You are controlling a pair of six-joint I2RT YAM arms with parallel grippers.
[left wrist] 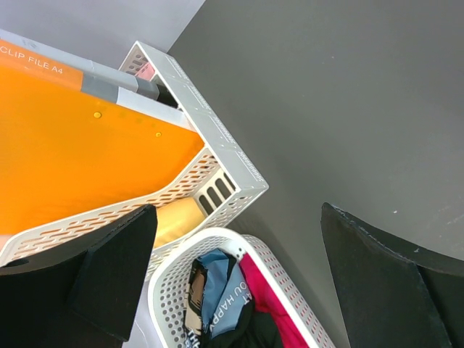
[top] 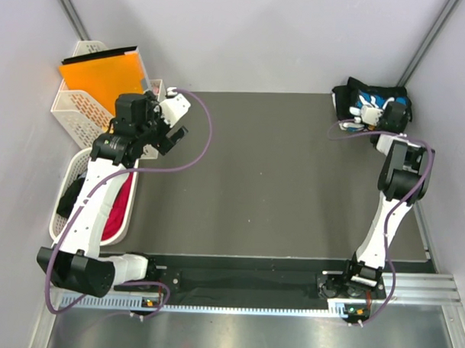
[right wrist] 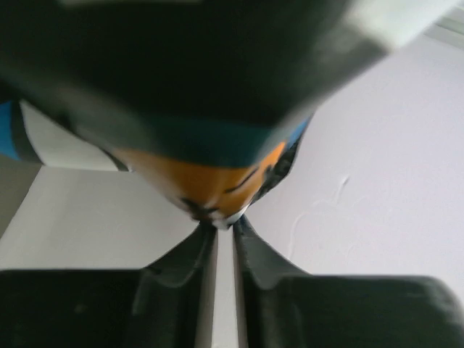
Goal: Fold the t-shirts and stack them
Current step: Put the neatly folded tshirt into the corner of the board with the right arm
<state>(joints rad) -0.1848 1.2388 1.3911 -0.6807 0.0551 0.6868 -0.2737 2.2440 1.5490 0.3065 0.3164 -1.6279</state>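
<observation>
T-shirts [top: 370, 97] folded into a dark pile, white-and-blue print on top, at the far right corner of the table [top: 270, 183], close against the wall. Right gripper [top: 363, 114] down on the near side of that pile, closed to a hairline slit. From the right wrist view: blurred cloth edge [right wrist: 206, 177] in orange, blue, white and black, hanging to a point right at the fingertips [right wrist: 199, 239]. Touching there, but no telling whether any cloth is actually pinched. Right arm [top: 392, 202] stretched along the table's right edge, from its base at the near edge to the pile.

More shirts [left wrist: 264, 297], red, blue and black, bundled loose in an oval white basket [left wrist: 170, 290] at the left edge of the table, partly hidden from above by the left arm [top: 94, 200]. Just beyond it, corner against rim, a rectangular white basket [left wrist: 217, 138] holding an orange folder [left wrist: 80, 145]. Left gripper [left wrist: 238, 210] wide open, holding nothing, hanging over the spot where both baskets meet, well apart from the folded pile. Purple cable [top: 205, 135] looping out from the left wrist over the dark table top.
</observation>
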